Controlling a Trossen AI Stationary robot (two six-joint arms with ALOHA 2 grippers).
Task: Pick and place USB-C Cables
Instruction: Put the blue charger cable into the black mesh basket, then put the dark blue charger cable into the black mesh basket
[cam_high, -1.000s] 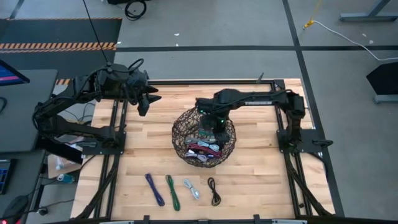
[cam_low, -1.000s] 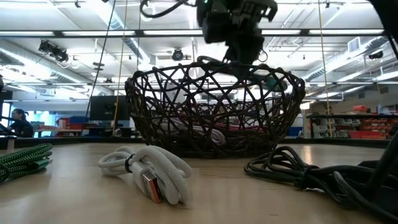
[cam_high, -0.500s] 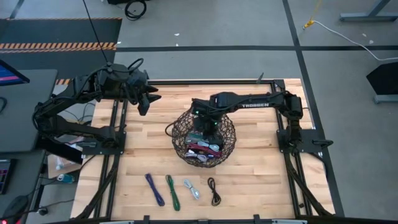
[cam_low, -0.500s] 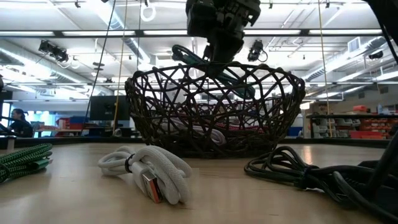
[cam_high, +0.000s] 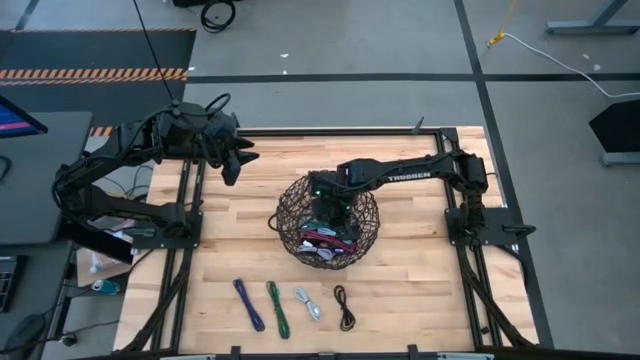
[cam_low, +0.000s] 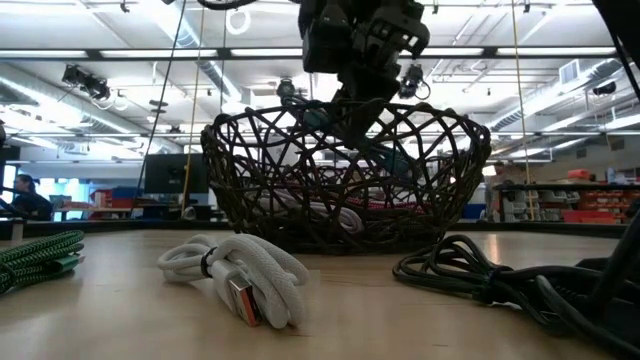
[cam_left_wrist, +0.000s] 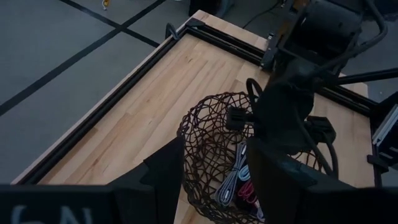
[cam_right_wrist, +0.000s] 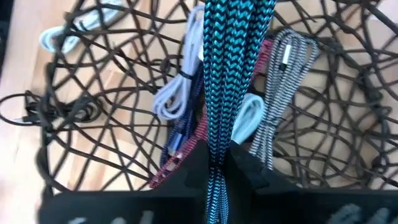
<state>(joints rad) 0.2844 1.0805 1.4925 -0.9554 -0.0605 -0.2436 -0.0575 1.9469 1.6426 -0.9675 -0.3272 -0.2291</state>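
Nearest us, four cables lie in front of the basket. Above the basket, our right gripper clenches a teal cable. Beyond it, our left gripper waits, fingers parted.

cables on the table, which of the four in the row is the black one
The black cable, at the end of the row on the right arm's side. Next to it lie the silvery cable, the green cable and the purple cable.
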